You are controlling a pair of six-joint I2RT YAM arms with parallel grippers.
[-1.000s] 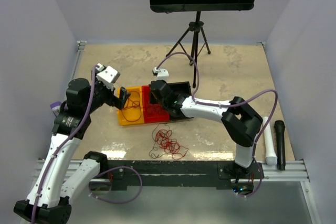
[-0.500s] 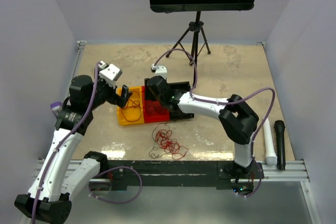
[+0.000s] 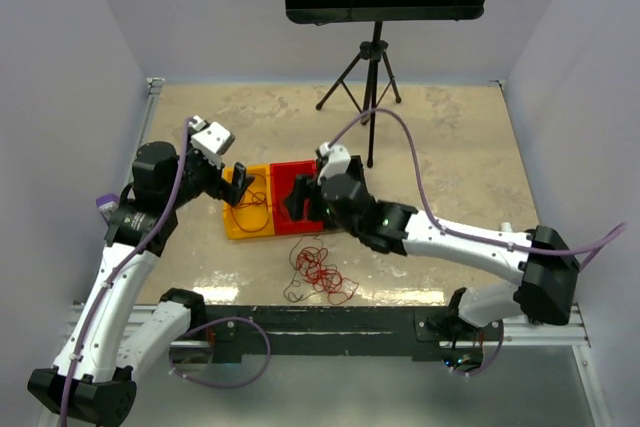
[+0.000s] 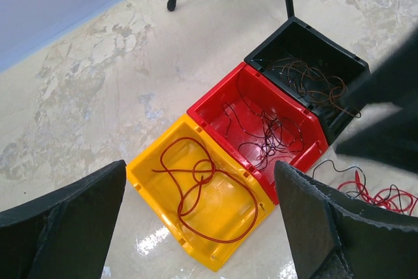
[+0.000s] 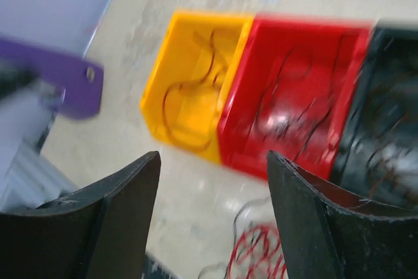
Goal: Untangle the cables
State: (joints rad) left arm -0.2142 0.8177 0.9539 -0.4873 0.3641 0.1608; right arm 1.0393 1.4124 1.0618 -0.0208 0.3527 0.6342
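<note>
Tangle (image 3: 322, 269) at 6 o'clock of right gripper (image 3: 298, 199), left gripper (image 3: 240, 182) at 9, both spread, empty, yellow bin (image 4: 145, 181) holding red cable (image 4: 196, 181), red bin (image 4: 215, 106), black bin (image 4: 307, 40) holding dark cables (image 4: 274, 135).

table (image 3: 450, 137): beige, mottled like stone, filling the middle of the top view; a glossy sheen along its lower edge
yellow bin (image 4: 159, 147): stands on the table left of centre, at the left end of a row of three
red bin (image 4: 223, 95): middle of the row, its side touching the yellow bin
black bin (image 4: 274, 47): right end of the row, touching the red bin; in the top view mostly hidden behind an arm
cables (image 3: 322, 269): loose tangle of red and dark strands lying on the bare table just below the bins, apart from them
tripod stand (image 3: 372, 72): feet on the table at upper centre, one right beside the black bin
</note>
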